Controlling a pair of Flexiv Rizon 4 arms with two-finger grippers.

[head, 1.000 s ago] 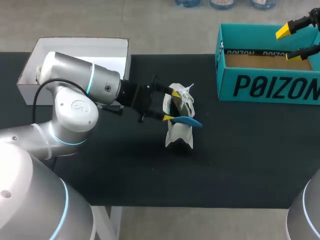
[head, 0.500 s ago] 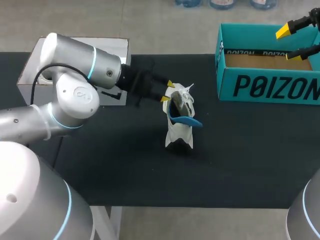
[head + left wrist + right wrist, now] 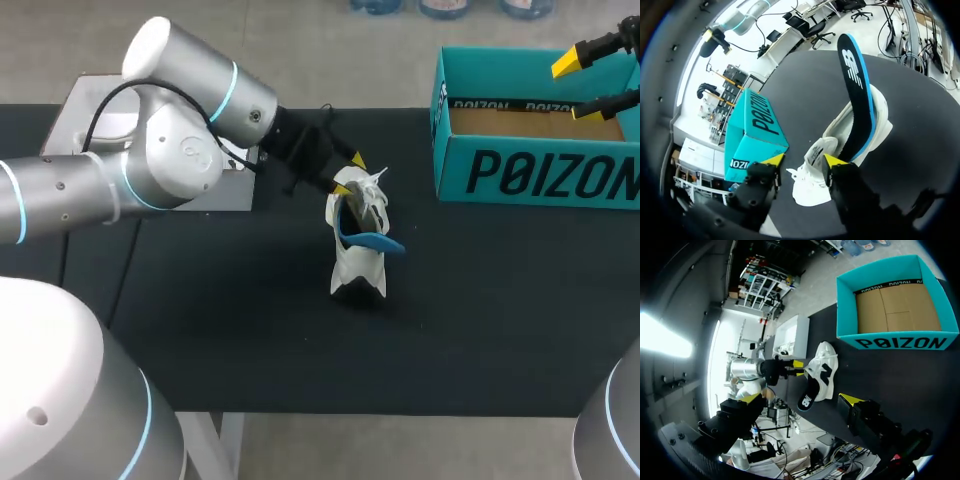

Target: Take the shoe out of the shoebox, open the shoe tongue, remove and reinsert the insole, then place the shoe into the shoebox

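Observation:
A white shoe (image 3: 358, 262) lies on the black table mid-view, out of the box, with a black insole edged in blue (image 3: 372, 241) sticking out of its opening. My left gripper (image 3: 349, 174) is at the shoe's far end. In the left wrist view the shoe's white tongue and laces (image 3: 812, 167) lie between the fingers of that gripper (image 3: 803, 160); one fingertip (image 3: 832, 160) touches them, the other stands clear, so it is open. The insole (image 3: 858, 95) rises just ahead. My right gripper (image 3: 578, 88) hangs open and empty over the teal shoebox (image 3: 540, 172).
An open white box sits at the table's far left, partly behind my left arm. The teal shoebox (image 3: 900, 342) shows only its brown cardboard floor. From the right wrist view the shoe (image 3: 824, 370) lies between white box and shoebox.
My left gripper has moved from straddling the shoe's middle to its far end, and its fingers have drawn closer together. The arm's elbow swung up. Shoe, insole and right arm stayed put.

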